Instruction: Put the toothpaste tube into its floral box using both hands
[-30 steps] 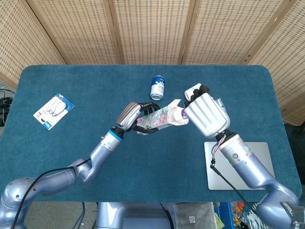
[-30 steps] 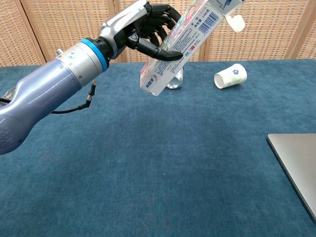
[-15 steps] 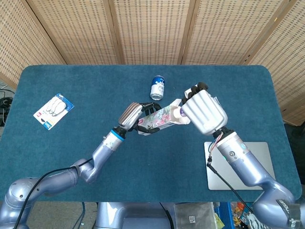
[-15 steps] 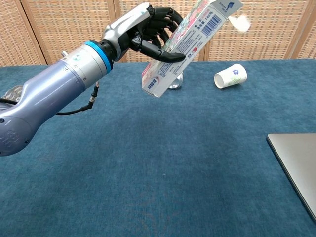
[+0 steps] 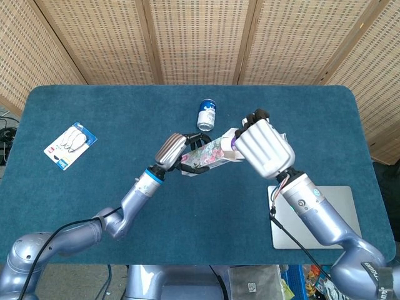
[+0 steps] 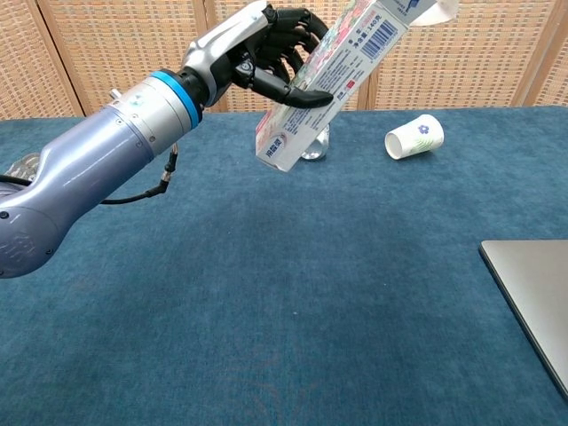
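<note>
- You work at a blue carpeted tabletop [image 5: 94,187] with woven wicker screens [image 5: 194,37] standing behind it.
- Nearest you on the right, a grey laptop [image 5: 315,219] lies closed flat near the tabletop's front edge, partly under your right forearm.
- Your right hand [image 5: 262,149] hangs above the tabletop with its back to the head camera. Its dark fingers [image 5: 256,116] curl over at the open end of the box. From here you cannot tell for certain what they grip; the hand covers that spot.
- The toothpaste tube [image 6: 441,9] shows as a white end at the top edge of the chest view and a white and purple part in the head view, right at the mouth of the box. How far it is in cannot be told.
- Your left hand [image 5: 178,152] holds the floral box [image 5: 209,154] clear of the tabletop. The dark fingers [image 6: 293,40] wrap around its lower half, thumb across the barcode side.
- In the chest view the box tilts, closed end low and to the left, open end high and to the right.
- At the left of the tabletop, well apart from both hands, lies a flat blister pack [image 5: 70,145] with white items on a blue card.
- Beyond the box lies a blue and white can [image 5: 207,114].
- A white paper cup [image 6: 414,137] with a small floral print lies on its side far right in the chest view.
</note>
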Robot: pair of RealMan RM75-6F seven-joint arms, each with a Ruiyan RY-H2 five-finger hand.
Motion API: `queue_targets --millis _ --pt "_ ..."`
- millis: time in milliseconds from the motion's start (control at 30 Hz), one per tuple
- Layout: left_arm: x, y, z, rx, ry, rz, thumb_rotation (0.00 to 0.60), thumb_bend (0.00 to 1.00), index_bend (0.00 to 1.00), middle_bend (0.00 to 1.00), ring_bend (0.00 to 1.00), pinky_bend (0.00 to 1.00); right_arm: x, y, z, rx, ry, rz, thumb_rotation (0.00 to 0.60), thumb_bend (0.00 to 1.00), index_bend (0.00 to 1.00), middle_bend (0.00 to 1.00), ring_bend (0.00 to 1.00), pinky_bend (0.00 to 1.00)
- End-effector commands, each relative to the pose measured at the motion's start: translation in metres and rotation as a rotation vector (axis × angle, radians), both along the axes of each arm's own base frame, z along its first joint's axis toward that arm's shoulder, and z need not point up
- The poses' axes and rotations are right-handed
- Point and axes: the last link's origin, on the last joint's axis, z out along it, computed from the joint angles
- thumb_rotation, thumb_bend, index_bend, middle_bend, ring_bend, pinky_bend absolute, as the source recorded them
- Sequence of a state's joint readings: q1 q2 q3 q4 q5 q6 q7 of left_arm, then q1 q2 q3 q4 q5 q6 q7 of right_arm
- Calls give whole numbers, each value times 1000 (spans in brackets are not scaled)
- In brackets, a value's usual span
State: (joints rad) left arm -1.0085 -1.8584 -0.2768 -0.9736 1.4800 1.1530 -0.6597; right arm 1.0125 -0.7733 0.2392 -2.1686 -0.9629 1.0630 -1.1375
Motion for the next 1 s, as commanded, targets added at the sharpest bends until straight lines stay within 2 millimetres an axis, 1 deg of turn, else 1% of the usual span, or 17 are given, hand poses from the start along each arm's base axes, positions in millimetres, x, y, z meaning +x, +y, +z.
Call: queue_targets --millis 33,500,700,833,1000 --pt "0 0 0 1 0 1 600 345 586 558 516 566 -1 0 -1 -4 15 3 600 537 621 640 455 424" --pt "3 2 0 -1 13 -10 600 345 586 558 516 566 2 6 -11 13 66 44 600 537 630 644 455 424" --pt "2 4 1 8 26 -11 600 344 586 558 516 566 3 6 -11 -9 115 73 600 537 630 644 455 424" --pt "-1 4 0 14 41 -14 600 345 586 557 516 566 0 3 -10 -29 150 80 600 537 630 644 455 424" --pt "1 4 -1 11 42 -18 600 345 586 558 516 566 0 3 -11 -30 158 82 600 537 630 644 455 424"
